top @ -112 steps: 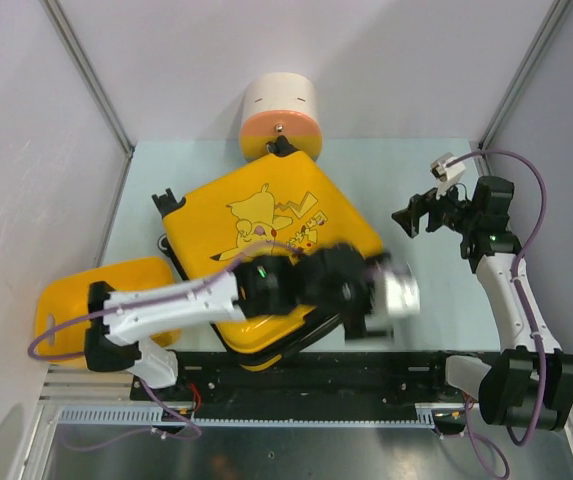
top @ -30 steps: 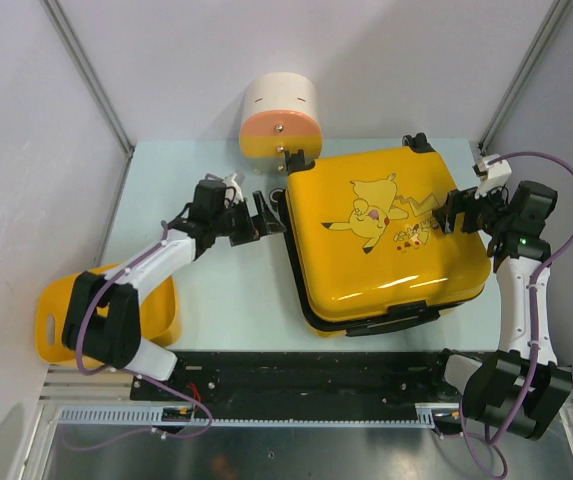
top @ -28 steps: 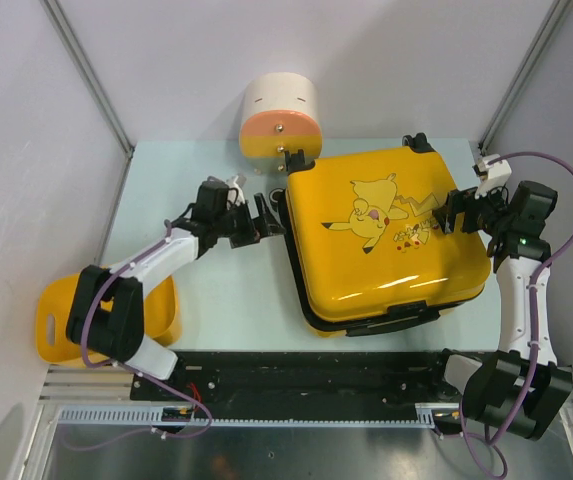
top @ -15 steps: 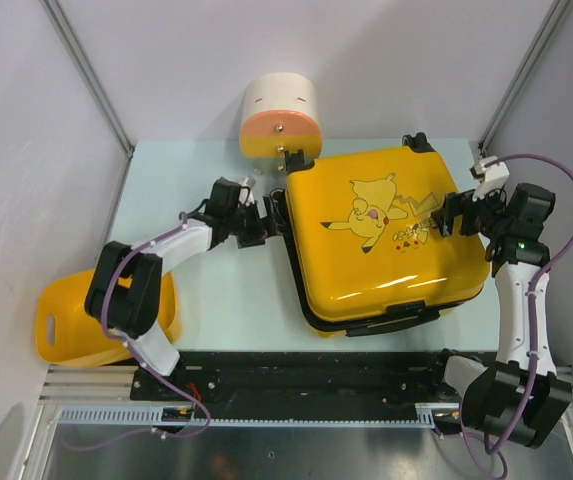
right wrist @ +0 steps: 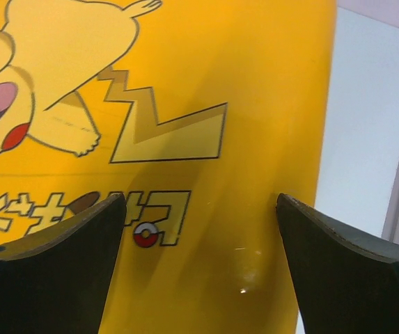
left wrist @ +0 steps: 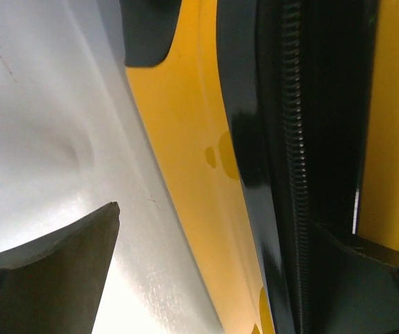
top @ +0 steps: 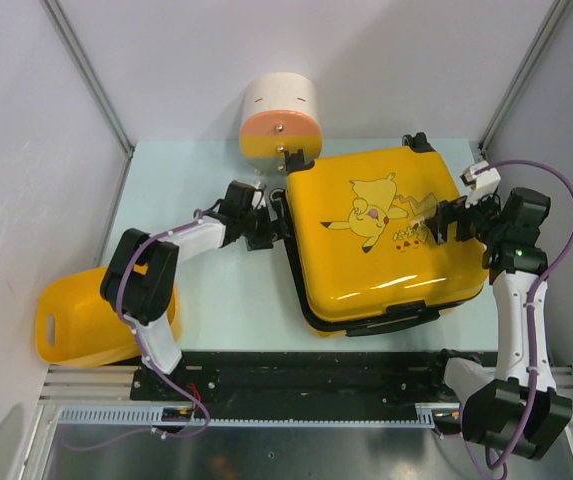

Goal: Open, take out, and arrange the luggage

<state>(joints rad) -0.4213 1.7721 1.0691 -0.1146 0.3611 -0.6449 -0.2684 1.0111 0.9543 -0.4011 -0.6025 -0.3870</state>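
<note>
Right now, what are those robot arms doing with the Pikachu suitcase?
Two robot arms are working on the suitcase, which lies flat and closed on the table. The left gripper is open, right at the suitcase's left side by the zipper. The right gripper is open too, hovering over the top near the Pikachu picture. Neither one holds anything, and the suitcase has not been opened yet.
</note>
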